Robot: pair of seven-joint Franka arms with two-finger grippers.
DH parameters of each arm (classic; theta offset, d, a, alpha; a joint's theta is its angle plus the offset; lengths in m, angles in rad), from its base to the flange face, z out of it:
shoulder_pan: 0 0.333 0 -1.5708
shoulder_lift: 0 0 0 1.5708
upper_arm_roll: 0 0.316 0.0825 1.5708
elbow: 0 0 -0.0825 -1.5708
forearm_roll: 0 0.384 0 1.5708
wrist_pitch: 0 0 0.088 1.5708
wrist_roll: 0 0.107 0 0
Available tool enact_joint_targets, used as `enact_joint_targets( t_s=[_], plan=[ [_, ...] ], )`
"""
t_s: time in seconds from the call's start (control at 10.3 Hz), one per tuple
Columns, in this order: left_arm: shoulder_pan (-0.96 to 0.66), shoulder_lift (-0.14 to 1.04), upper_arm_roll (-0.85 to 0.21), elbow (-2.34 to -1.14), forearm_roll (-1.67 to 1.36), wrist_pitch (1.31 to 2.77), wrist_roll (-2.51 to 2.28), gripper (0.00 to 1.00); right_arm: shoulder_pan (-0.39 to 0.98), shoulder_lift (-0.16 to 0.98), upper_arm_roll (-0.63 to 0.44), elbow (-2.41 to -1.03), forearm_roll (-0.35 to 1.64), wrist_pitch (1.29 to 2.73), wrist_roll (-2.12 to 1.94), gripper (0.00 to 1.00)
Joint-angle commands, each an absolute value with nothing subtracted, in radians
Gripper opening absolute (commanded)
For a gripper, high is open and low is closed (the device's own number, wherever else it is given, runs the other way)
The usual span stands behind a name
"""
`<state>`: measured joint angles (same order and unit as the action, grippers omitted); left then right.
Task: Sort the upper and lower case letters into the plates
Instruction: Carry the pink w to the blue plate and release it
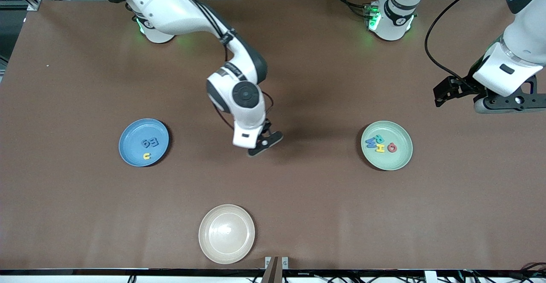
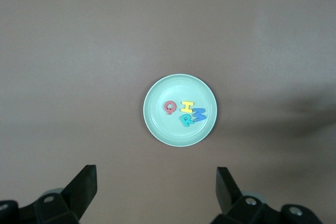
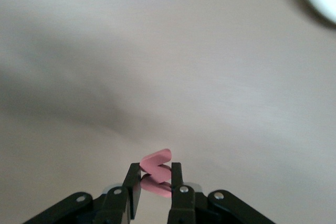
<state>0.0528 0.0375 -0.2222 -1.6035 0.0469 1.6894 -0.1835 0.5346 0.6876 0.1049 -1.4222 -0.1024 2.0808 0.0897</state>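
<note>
- Right claw (image 3: pixel 155 181) is clenched on a pink letter (image 3: pixel 156 174), which stands on edge between the jaws, its curved top poking out past the fingertips; it hangs low over bare tabletop (image 1: pixel 298 197) between the two sorting plates
- Which letter it is, and whether capital or small, I cannot tell — the fingers cover most of it, and the front view hides it under the wrist
- Blue plate (image 1: pixel 128 135) lies off toward the right arm's end of the tabletop from this claw, holding a yellow letter (image 1: pixel 147 156) and two blue letters (image 1: pixel 150 142) that are hard to read against the plate
- Pale green plate (image 1: pixel 399 159) lies the other way, toward the left arm's end, with Q (image 2: pixel 169 107), H (image 2: pixel 187 105), R (image 2: pixel 187 120) and M (image 2: pixel 199 114) bunched together in it — all capitals
- Both plates look about equally far from the held letter, so the coming move turns on its case: capital goes toward green, small likely toward blue
- Left claw (image 2: pixel 156 187) waits released, jaws wide, up over the tabletop with the green plate below it
- Cream plate (image 1: pixel 204 236) sits by the front edge, holding no letters
</note>
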Motion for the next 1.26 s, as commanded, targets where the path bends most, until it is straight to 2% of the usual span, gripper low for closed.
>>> enact_joint_targets(
  t_s=[0.0, 0.1, 0.29, 0.49, 0.68, 0.97, 1.07, 1.17],
  plan=[
    [0.048, 0.029, -0.209, -1.599, 0.021, 1.700, -0.152, 1.00, 0.433, 0.611, 0.018, -1.459, 0.029, 1.989, -0.161, 0.00],
    [0.051, 0.028, -0.209, -1.588, 0.026, 1.694, -0.150, 1.00, 0.427, 0.598, -0.050, -1.460, 0.031, 1.935, -0.278, 0.00],
    [0.048, 0.021, -0.209, -1.583, 0.021, 1.675, -0.149, 1.00, 0.375, 0.568, -0.110, -1.524, 0.032, 1.884, -0.342, 0.00],
    [0.044, 0.020, -0.209, -1.585, 0.028, 1.652, -0.150, 1.00, 0.327, 0.535, -0.147, -1.648, 0.032, 1.911, -0.341, 0.00],
    [0.044, 0.017, -0.210, -1.583, 0.028, 1.652, -0.158, 1.00, 0.314, 0.487, -0.173, -1.825, 0.032, 2.052, -0.344, 0.00],
    [0.045, 0.015, -0.213, -1.580, 0.032, 1.626, -0.158, 1.00, 0.269, 0.489, -0.190, -1.879, 0.031, 2.120, -0.411, 0.00],
    [0.044, 0.017, -0.212, -1.569, 0.034, 1.621, -0.158, 1.00, 0.259, 0.491, -0.190, -1.881, 0.032, 2.114, -0.408, 0.27],
    [0.044, 0.018, -0.212, -1.565, 0.034, 1.620, -0.158, 1.00, 0.255, 0.488, -0.190, -1.881, 0.032, 2.105, -0.399, 0.99]
  ],
)
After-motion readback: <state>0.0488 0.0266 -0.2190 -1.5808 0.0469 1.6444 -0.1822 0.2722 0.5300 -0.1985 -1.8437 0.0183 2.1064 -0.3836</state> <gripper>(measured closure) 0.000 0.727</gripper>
